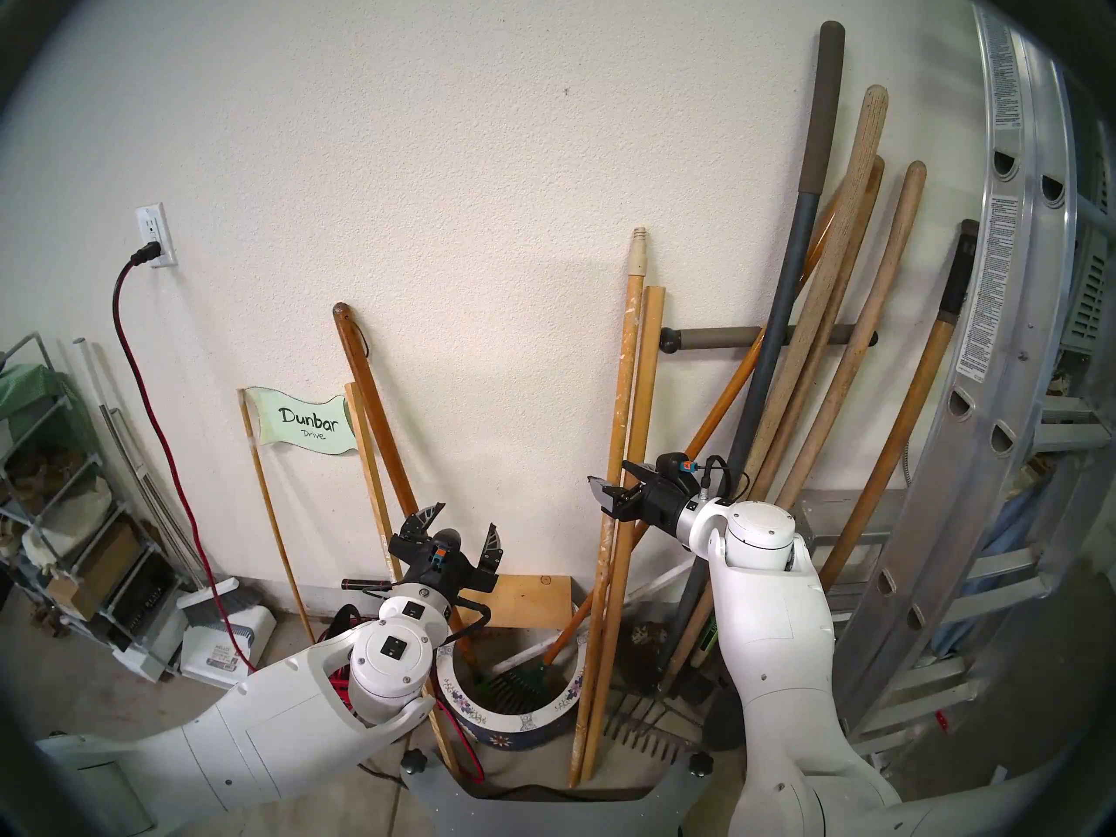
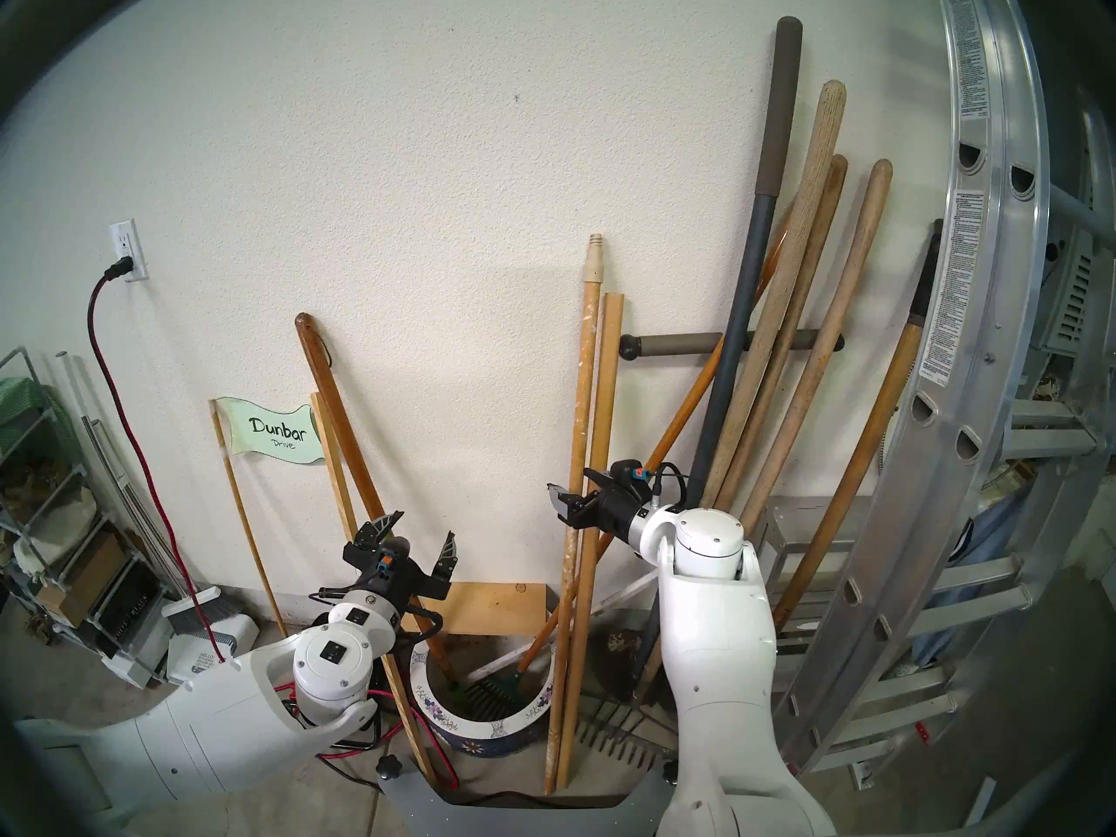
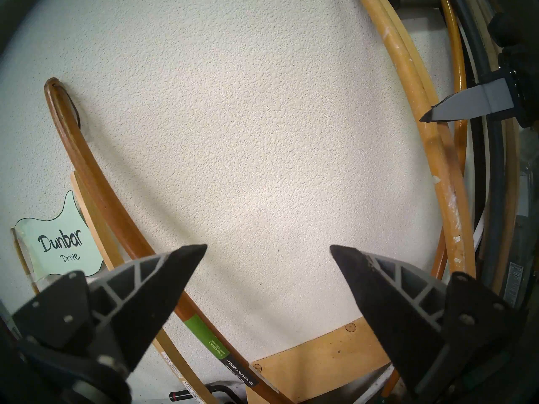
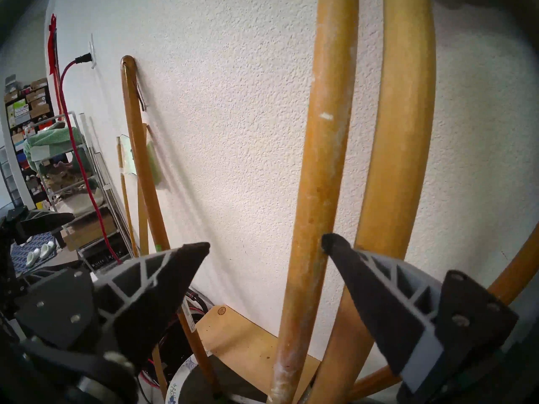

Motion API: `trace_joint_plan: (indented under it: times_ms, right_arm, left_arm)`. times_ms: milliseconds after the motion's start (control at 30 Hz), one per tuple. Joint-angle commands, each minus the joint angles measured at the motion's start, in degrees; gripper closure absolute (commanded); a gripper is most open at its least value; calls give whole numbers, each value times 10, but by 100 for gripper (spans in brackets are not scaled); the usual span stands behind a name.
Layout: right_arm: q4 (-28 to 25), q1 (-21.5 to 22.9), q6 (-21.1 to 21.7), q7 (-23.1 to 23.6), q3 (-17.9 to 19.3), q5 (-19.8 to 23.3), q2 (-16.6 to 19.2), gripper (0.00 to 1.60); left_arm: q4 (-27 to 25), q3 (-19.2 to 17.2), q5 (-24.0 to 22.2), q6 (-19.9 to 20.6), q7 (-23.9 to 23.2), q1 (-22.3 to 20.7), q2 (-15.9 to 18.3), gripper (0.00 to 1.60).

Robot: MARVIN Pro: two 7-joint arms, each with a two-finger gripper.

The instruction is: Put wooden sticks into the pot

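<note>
Two yellowish wooden sticks lean upright on the wall, their feet on the floor just right of the pot. One is paint-flecked point(image 1: 622, 395) with a cream threaded tip; the plain, shorter one point(image 1: 645, 407) stands to its right. The flowered pot point(image 1: 513, 716) stands on the floor below. My right gripper point(image 1: 619, 485) is open, with the flecked stick point(image 4: 318, 176) between its fingers; the right fingertip point(image 4: 332, 243) sits between the two sticks. The plain stick point(image 4: 399, 161) is outside the jaws. My left gripper point(image 1: 465, 519) is open and empty, above the pot's left side.
A dark-brown handle with a cord loop point(image 1: 374, 407) and a green rake point(image 1: 513, 682) stand in the pot. A thin slat point(image 1: 368, 473) and a Dunbar sign point(image 1: 308, 422) lean at the left. Long garden tools point(image 1: 815, 334) and a ladder point(image 1: 996, 395) crowd the right. A red cord point(image 1: 157, 425) hangs left.
</note>
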Motion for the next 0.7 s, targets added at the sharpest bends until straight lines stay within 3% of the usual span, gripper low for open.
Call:
trace_joint_plan:
  times_ms: [0, 233, 667]
  right_arm:
    - [-56, -22, 21, 9, -13, 21, -1, 6]
    - [-96, -46, 53, 2, -17, 36, 7, 0]
    - [-22, -2, 20, -30, -16, 18, -3, 0]
  left_arm:
    - [0, -1, 0, -1, 1, 1, 0, 0]
    - [0, 0, -1, -2, 2, 0, 1, 0]
    - [0, 1, -1, -2, 3, -1, 2, 0]
